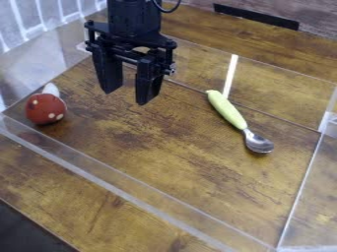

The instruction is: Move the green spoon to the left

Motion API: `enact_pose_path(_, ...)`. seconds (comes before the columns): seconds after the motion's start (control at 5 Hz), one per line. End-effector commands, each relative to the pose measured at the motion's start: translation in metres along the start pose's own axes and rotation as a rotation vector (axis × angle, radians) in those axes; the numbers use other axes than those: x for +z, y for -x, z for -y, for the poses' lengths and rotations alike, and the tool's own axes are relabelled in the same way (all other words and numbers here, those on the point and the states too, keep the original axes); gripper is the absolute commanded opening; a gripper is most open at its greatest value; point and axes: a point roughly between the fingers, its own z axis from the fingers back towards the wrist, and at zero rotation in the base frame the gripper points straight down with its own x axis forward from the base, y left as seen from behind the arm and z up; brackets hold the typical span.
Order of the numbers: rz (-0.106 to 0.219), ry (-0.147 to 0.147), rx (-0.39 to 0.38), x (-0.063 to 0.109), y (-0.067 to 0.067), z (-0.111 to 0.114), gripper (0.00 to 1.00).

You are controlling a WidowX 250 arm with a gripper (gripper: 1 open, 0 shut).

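The green spoon (235,119) lies flat on the wooden table at the right. Its yellow-green handle points up-left and its round silver bowl (258,144) rests at the lower right. My gripper (128,89) hangs over the table's middle, pointing straight down, well to the left of the spoon. Its two dark fingers (146,84) stand apart with nothing between them. The gripper touches neither the spoon nor any other object.
A red-and-white mushroom toy (47,107) sits at the left of the table. Clear plastic walls (125,187) border the wooden surface along the front, left and right. A white strip (232,74) lies behind the spoon's handle.
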Motion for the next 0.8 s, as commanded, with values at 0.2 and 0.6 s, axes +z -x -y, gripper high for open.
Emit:
enact_pose_path(0.2, -0.083, 0.014, 0.087, -0.020, 0.006, -0.009, 1.00)
enact_pose_path(0.6, -0.123, 0.050, 0.322, -0.026, -0.004, 0.014, 1.00)
